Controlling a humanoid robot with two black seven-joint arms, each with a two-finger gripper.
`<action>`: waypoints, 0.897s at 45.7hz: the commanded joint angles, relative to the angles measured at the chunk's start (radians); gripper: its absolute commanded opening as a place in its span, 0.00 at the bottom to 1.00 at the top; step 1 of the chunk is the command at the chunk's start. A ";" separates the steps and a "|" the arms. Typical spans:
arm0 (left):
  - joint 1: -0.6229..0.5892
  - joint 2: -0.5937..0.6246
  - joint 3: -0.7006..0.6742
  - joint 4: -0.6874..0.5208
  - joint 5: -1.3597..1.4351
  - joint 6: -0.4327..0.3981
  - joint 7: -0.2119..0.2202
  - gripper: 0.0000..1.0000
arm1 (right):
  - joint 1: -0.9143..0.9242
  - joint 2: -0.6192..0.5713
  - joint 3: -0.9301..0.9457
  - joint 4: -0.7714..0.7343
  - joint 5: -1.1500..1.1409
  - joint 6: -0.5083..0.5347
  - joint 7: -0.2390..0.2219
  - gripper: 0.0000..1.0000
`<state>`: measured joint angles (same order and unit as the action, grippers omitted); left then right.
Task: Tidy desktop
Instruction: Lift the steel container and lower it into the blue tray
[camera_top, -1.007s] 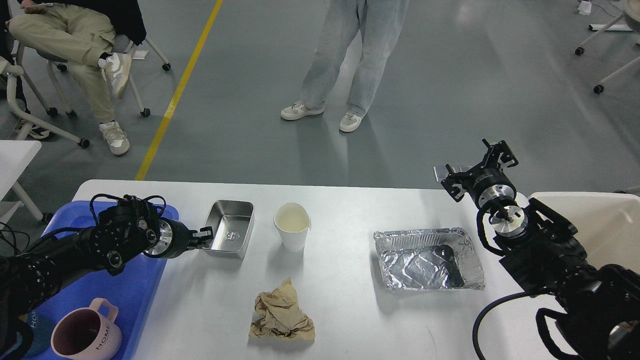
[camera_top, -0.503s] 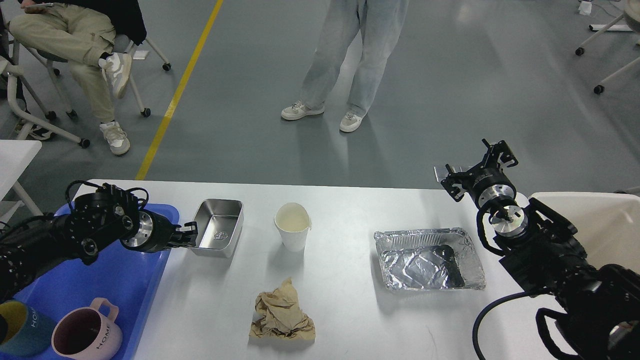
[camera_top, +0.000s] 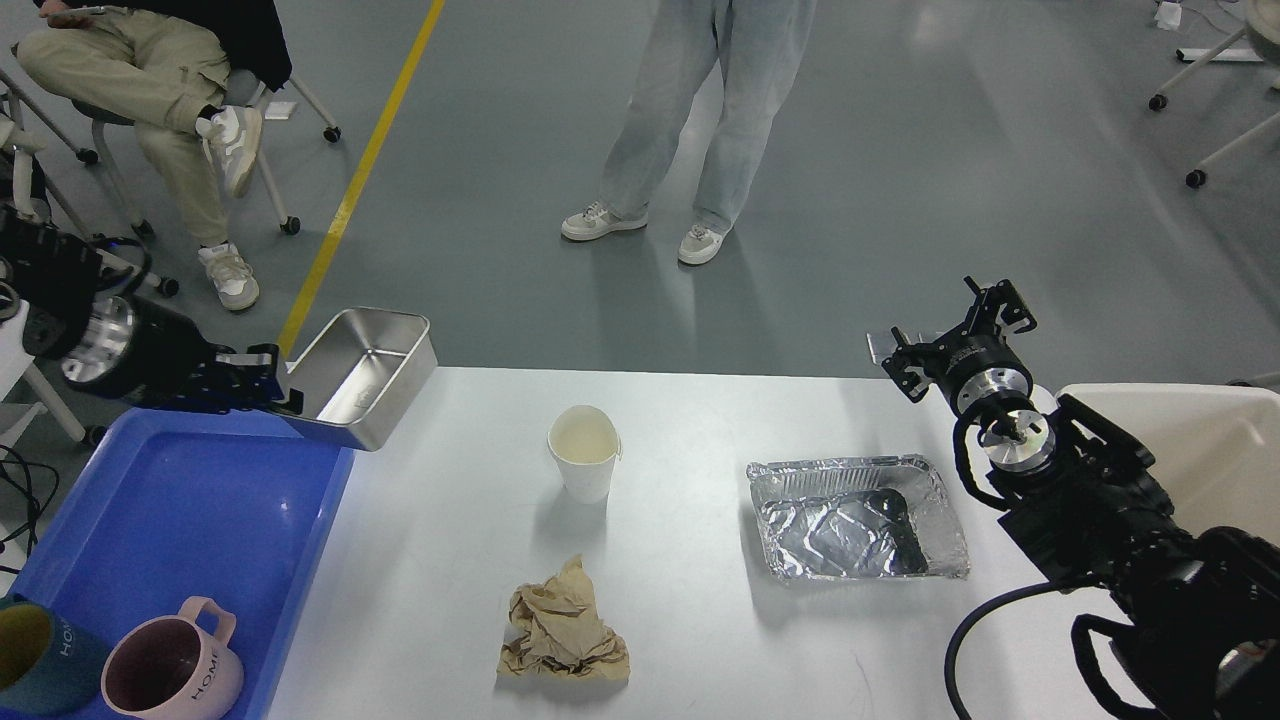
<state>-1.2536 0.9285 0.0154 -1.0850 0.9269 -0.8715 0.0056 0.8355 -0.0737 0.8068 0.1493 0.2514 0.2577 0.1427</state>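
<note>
The white-grey desktop (camera_top: 690, 620) fills the lower view. My left gripper (camera_top: 268, 388) is shut on the near rim of a steel box (camera_top: 362, 375) and holds it in the air over the table's far left corner, above the blue tray (camera_top: 190, 510). On the desktop stand a white paper cup (camera_top: 584, 452), a crumpled brown paper (camera_top: 565, 630) and a foil tray (camera_top: 858, 520) with a dark object inside. My right gripper (camera_top: 945, 335) is raised at the far right edge of the table, holding nothing; its fingers look spread.
A pink mug (camera_top: 175, 672) and a dark blue-green mug (camera_top: 35, 655) stand in the blue tray's near end. A cream-white bin (camera_top: 1200, 450) is at the right. A person stands beyond the table; another sits at far left.
My left gripper has lifted the steel box off the desktop and carried it left and up, over the tray's far end. The right arm has not moved.
</note>
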 joint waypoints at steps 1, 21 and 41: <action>-0.014 0.136 -0.037 -0.093 0.001 -0.043 -0.004 0.00 | 0.001 0.000 0.000 0.001 0.000 0.000 0.000 1.00; -0.012 0.441 -0.114 -0.303 -0.002 -0.083 -0.010 0.00 | -0.001 0.006 0.000 0.001 0.000 0.000 0.000 1.00; 0.028 0.532 -0.127 -0.271 -0.023 -0.055 -0.013 0.00 | -0.003 0.006 0.000 0.001 0.000 0.001 0.000 1.00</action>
<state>-1.2517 1.4545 -0.1187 -1.3847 0.9055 -0.9598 -0.0047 0.8329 -0.0680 0.8069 0.1505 0.2516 0.2583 0.1427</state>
